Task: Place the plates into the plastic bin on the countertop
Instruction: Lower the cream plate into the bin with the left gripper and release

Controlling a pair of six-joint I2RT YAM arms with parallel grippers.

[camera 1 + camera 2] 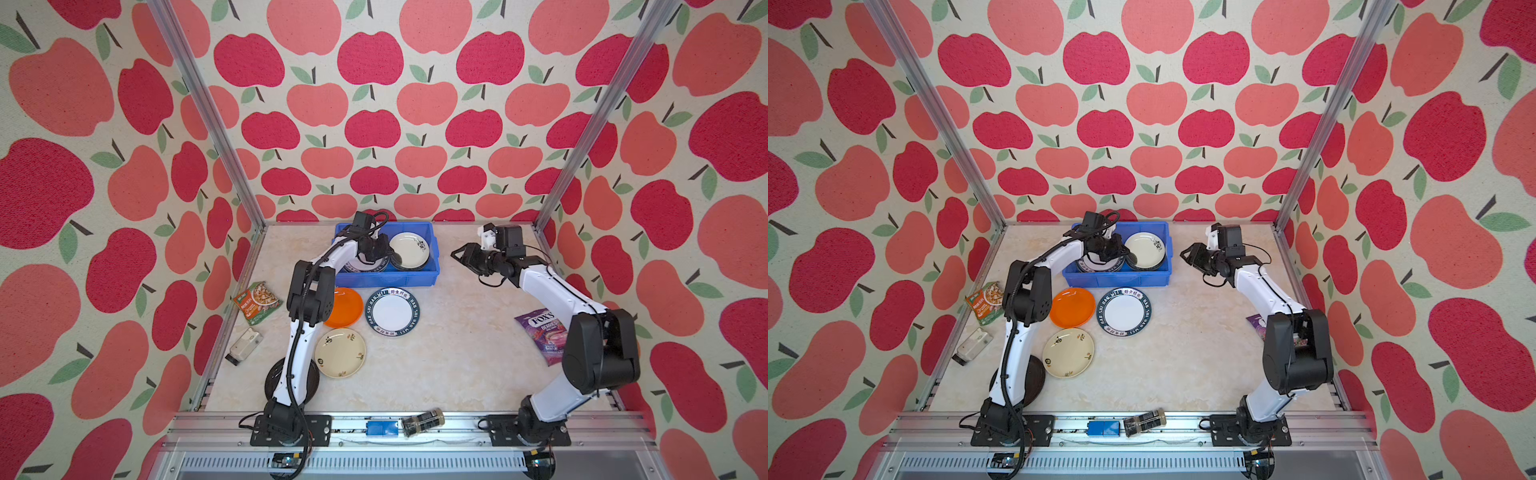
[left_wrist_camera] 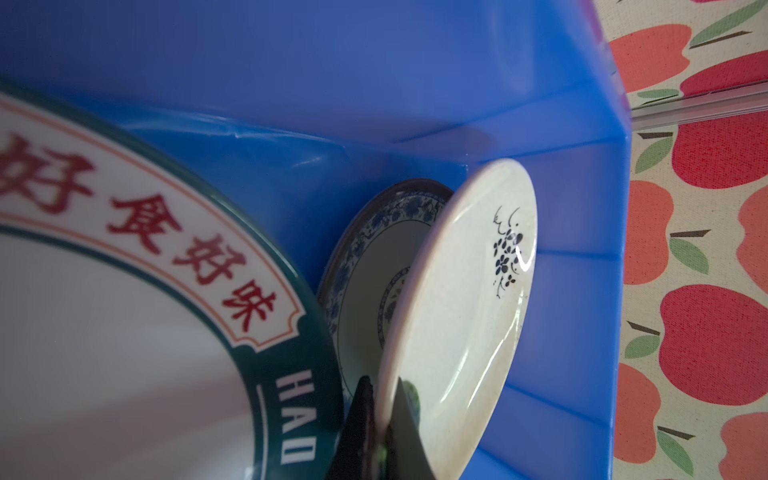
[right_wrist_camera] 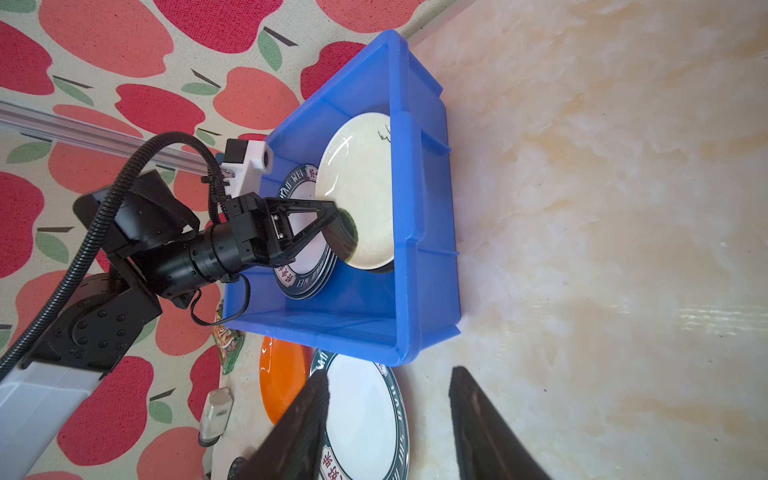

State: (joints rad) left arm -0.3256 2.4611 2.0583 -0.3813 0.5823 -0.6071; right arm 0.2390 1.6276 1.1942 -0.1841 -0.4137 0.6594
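Pinched between the left gripper's (image 2: 384, 401) black fingers, the cream plate (image 2: 457, 299) tilts inside the blue plastic bin (image 1: 386, 279), hiding most of the blue patterned plate (image 2: 370, 266) behind it. Beside the wrist, lettered plates (image 2: 124, 332) are cropped. The left arm (image 1: 300, 345) stretches forward, elbow bent; the right gripper (image 1: 456, 254) hovers half-spread, empty, beside the bin.

walls (image 1: 376, 25): cream fabric printed with red and coral apples | frame: aluminium posts (image 1: 209, 116) at both back corners | light: bright, even
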